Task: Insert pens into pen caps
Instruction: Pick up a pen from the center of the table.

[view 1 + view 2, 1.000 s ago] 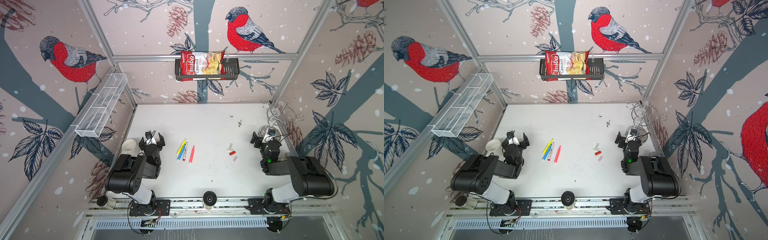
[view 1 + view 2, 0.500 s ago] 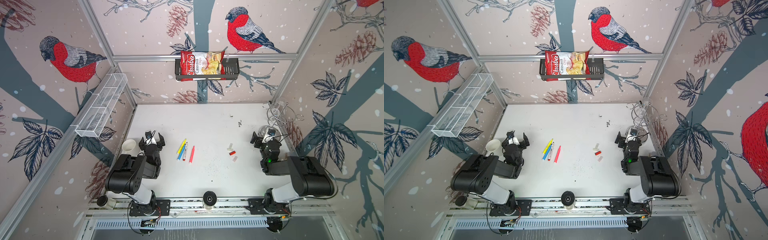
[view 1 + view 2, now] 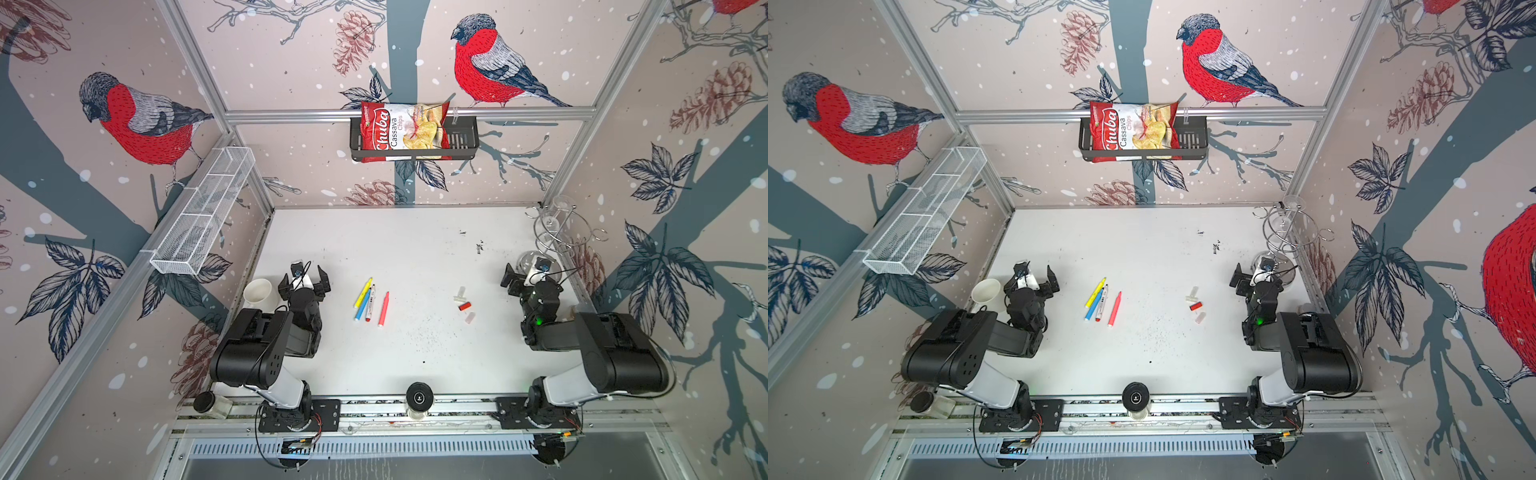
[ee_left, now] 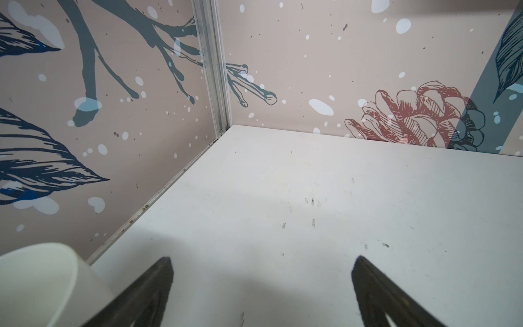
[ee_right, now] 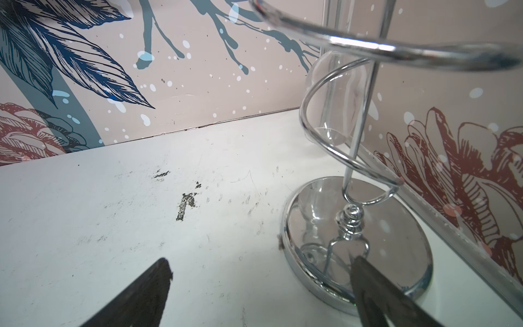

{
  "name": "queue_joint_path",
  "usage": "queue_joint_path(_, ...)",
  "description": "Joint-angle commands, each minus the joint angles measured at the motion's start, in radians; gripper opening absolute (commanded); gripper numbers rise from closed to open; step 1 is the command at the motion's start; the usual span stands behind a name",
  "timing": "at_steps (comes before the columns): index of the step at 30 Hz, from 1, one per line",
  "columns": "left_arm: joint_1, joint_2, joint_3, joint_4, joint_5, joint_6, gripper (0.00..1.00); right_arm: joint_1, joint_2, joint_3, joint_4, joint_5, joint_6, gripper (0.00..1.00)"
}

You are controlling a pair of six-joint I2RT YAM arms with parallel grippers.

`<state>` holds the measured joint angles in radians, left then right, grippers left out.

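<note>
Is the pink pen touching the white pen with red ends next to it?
Apart. Both top views show a strip of bare table between the pink pen and the white pen with red ends along their whole length.

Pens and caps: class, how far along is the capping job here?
Done: nothing; four pens lie uncapped on the table, four caps lie apart from them. In hand: nothing; left gripper and right gripper are open, empty. Left: all four insertions.

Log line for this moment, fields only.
phase: pre-grasp | left gripper: open, empty | right gripper: open, empty | pens: uncapped, lying together | pen caps: loose, apart from pens
</note>
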<state>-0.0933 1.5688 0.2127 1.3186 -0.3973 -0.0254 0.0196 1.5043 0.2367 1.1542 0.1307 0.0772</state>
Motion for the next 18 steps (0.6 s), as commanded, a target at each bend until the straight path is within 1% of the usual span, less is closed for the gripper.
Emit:
queue_joint_path(1,0.001,-0.002,0.004,0.043,-0.006,0.007,0.99,0.000,-0.004,0.000,0.039,0.009,-0.007,0.99)
queue_joint_path(18,0.007,-0.001,0.007,0.033,0.009,0.004,0.98,0.002,-0.004,0.000,0.039,0.009,-0.007,0.99)
